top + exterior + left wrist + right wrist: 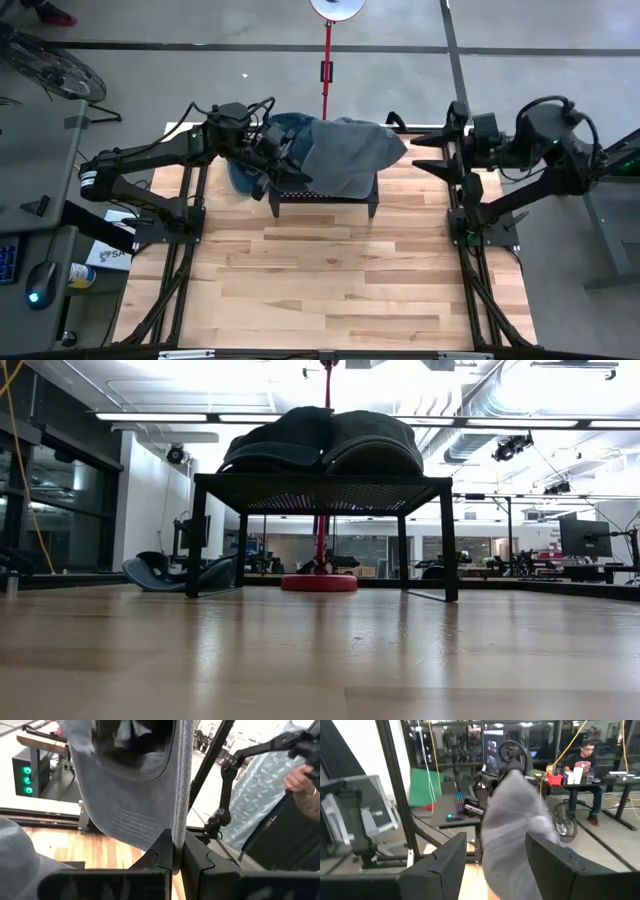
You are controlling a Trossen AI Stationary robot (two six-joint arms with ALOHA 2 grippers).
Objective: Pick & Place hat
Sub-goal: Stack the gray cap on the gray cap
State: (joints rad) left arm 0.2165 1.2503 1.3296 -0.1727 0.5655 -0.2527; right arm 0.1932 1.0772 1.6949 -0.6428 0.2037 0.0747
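Hat: we see a blue-grey fabric hat (340,155) held in the air above a small black stand (322,203) at the far middle of the wooden worktop (320,280). In the low view two other hats show as dark mounds (320,442) resting on the stand's mesh top (320,488).

Left hand: the left hand (272,168) sits at the hat's left edge, over the stand's left end. In its wrist view we see the two dark fingers (160,855) pressed together on a fold of the hat's stitched brim (150,785), so it is closed and gripping the hat. The cloth rises from between the fingers.

Right hand: the right hand (428,152) is just beside the hat's right edge, at the stand's right side. Its fingers (447,862) stand apart, so we read it as open. In its wrist view a grey point of the hat (517,830) lies in the gap between them; we cannot tell whether the cloth touches either finger.

Stand: four legs on the worktop, upright and level in the low view.

Behind the worktop: a red pole (326,70) on a round red base (319,582) stands past the stand.

Room: a person (585,765) sits at a desk far off in the right wrist view.
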